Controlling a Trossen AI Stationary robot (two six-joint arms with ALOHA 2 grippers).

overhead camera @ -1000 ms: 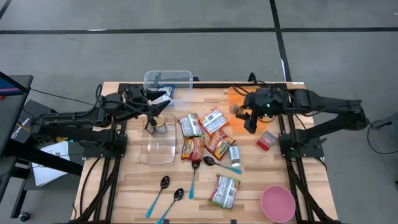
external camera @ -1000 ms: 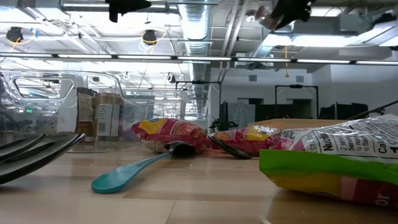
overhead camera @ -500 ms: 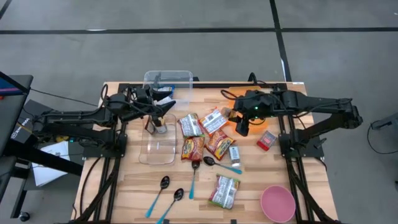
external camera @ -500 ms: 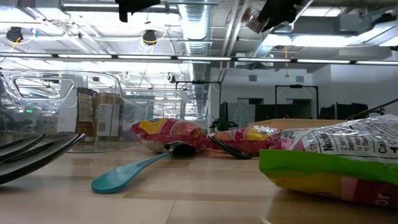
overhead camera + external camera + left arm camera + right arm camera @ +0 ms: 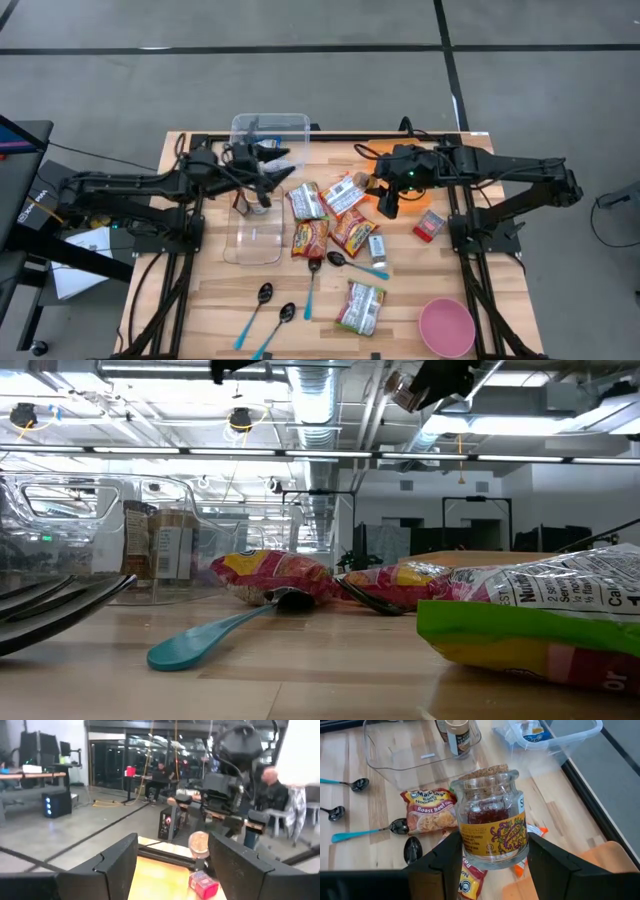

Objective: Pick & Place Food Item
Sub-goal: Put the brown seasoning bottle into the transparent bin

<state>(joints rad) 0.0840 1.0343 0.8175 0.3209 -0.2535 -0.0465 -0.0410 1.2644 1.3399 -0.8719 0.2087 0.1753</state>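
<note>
You're seeing the right gripper [image 5: 490, 870] carrying a cork-topped spice jar [image 5: 492, 817], jaws clamped on its lower body; it's nearly still now, hanging high over the orange mat, with the jar at the edge of the packet pile. That reads as the transport leg: jar picked, not yet placed. The left gripper [image 5: 170, 865] is moving level toward the held jar, away from the brown-lidded jar [image 5: 257, 200], which is standing free in the clear tray [image 5: 252, 240], jaws spread wide with nothing between them. So one jar's already dropped, and the left gripper is likely the held jar's next target. The slatted wood table [image 5: 210, 300] is also carrying teal-handled spoons [image 5: 312, 285], a pink bowl [image 5: 446, 326], a small red box [image 5: 429, 226] and a clear open bin [image 5: 270, 135]. Beyond the left jaws: an open workshop floor, desks, a seated person [image 5: 272, 790].
</note>
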